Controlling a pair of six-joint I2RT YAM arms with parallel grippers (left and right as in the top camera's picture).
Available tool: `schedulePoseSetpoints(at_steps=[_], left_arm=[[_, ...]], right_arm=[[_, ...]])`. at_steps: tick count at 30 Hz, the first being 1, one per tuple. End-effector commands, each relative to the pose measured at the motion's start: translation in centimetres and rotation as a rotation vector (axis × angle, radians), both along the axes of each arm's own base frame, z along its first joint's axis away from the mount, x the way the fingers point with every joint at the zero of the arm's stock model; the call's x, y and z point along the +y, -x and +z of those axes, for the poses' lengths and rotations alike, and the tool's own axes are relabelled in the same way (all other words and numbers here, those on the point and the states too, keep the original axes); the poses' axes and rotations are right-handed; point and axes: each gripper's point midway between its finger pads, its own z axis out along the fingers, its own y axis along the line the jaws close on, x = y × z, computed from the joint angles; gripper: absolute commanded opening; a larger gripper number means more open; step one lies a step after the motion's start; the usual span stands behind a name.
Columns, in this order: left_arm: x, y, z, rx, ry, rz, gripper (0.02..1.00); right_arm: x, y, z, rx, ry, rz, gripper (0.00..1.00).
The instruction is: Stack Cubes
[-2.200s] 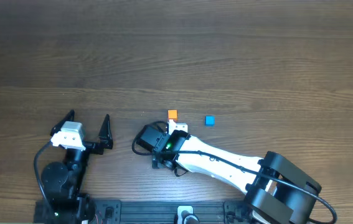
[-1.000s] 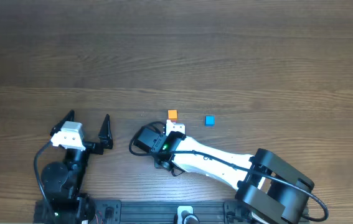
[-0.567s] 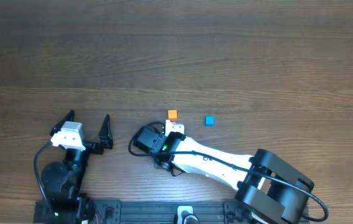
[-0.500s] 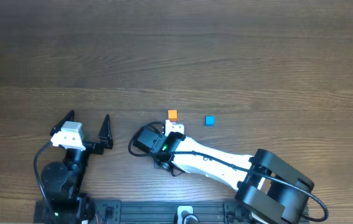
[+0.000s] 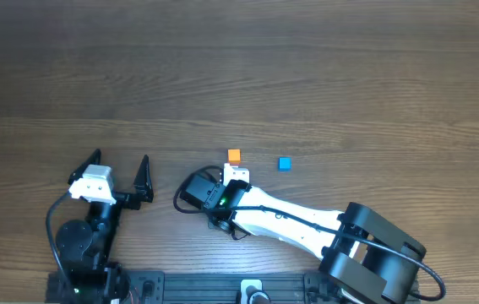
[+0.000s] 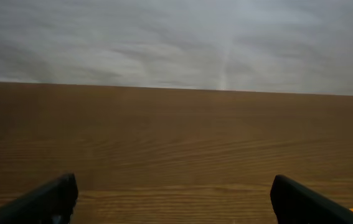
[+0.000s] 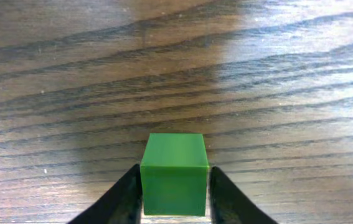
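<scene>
I am clamping the right tool (image 7: 175,198) on the green cube (image 7: 175,169), one finger pressing each side face. I cannot tell whether the cube is resting on the tabletop (image 5: 239,67) or hanging just clear of it. From above, the orange cube (image 5: 234,155) is sitting just beside this tool at 12 o'clock, and the blue cube (image 5: 284,164) is lying near it at about 2 o'clock, apart from the orange one.

My main worry is the orange cube. It is lying so close that a low or early sideways move is likely to shove it with a finger or with the green cube's edge. I am also judging that the fingers are catching only part of the green cube's sides, so it may twist in the grip, land off-centre and topple. Releasing before it is sitting flat would cause the same.

Room is generous toward 12 o'clock, where bare wood is running wide. At 6 o'clock the arm bases are closing things in. The left tool (image 5: 120,157) is waiting at 9 o'clock, well apart, fingers spread and holding nothing.
</scene>
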Motion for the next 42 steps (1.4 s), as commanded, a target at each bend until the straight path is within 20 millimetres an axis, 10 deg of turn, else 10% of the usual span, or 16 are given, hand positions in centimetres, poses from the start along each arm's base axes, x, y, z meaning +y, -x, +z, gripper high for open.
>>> schedulePoseSetpoints(at_steps=[1, 14, 28, 42], left_arm=[[0.0, 0.0, -0.2, -0.002, -0.014, -0.002, 1.0], [0.0, 0.0, -0.2, -0.002, -0.014, -0.002, 0.998], [0.0, 0.0, -0.2, -0.002, -0.014, -0.002, 1.0], [0.0, 0.0, -0.2, -0.002, -0.014, -0.002, 1.0]], right_arm=[[0.4, -0.3, 0.0, -0.019, 0.007, -0.001, 0.268], [0.7, -1.0, 1.7, -0.049, 0.008, -0.002, 0.106], [-0.1, -9.1, 14.4, -0.201, 0.038, 0.008, 0.064], [-0.9, -12.6, 10.5, -0.093, 0.084, -0.003, 0.047]])
